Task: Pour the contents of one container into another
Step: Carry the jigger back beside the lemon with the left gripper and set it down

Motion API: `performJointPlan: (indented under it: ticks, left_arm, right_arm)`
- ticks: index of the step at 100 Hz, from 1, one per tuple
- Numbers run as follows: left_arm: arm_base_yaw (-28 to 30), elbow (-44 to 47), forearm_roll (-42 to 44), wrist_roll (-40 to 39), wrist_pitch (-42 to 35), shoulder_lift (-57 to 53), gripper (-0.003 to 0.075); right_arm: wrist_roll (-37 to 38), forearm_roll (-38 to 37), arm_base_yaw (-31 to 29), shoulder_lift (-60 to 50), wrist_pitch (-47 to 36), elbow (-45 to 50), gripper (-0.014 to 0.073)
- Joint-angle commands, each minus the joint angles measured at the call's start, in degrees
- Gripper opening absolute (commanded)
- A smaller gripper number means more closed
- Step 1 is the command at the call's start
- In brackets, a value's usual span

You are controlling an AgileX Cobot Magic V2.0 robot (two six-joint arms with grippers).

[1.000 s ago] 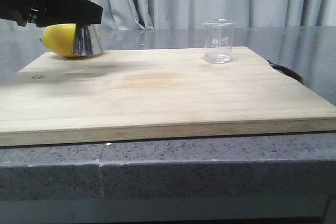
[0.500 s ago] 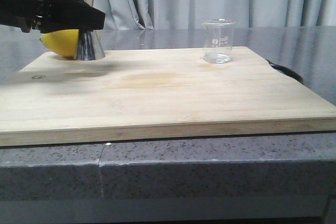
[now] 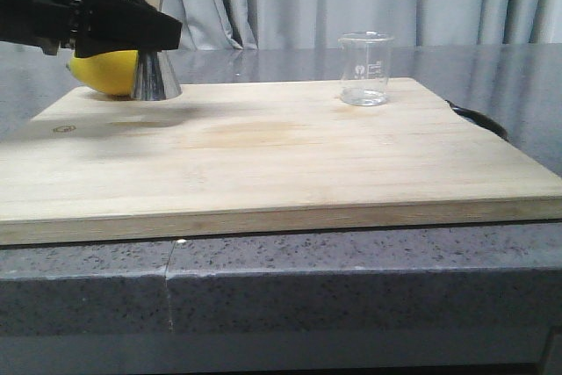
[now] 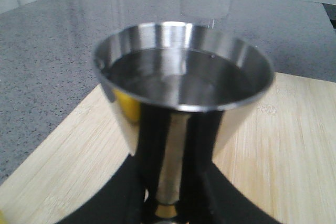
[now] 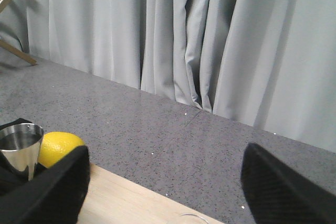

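Note:
The steel jigger (image 3: 156, 76) is at the board's back left corner, in front of a lemon. My left gripper (image 3: 154, 32) is shut on its narrow waist. The left wrist view shows the jigger (image 4: 184, 77) upright, its upper cup dark inside, and the gripper (image 4: 169, 203) clamped at the gold band. Its base is at the board surface; whether it touches I cannot tell. The clear glass beaker (image 3: 364, 68) stands upright at the back right and looks empty. My right gripper (image 5: 168, 198) is open above the beaker rim (image 5: 188, 217), outside the front view.
A yellow lemon (image 3: 101, 72) lies behind the jigger on the wooden cutting board (image 3: 281, 164). A dark object (image 3: 479, 118) pokes out past the board's right edge. The board rests on a grey stone counter (image 3: 281, 278), with curtains behind.
My left gripper has moved a little to the right with the jigger, which now covers less of the lemon. The beaker has stayed put.

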Motion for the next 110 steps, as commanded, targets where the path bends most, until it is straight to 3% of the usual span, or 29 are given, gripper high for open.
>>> performJointPlan:
  ticks: [1,110]
  left_arm:
    - [-0.91,-1.56,-4.48,0.62,5.67,-2.33,-0.0013]
    - [-2.42,-1.56,-5.32,1.35,5.68,2.71,-0.0013]
  right_arm:
    - [-0.65,-0.42,0.13,-1.23,-4.47,-1.45,0.0535]
    - [-0.65,-0.42,0.13,-1.23,-4.37,-1.45,0.0534]
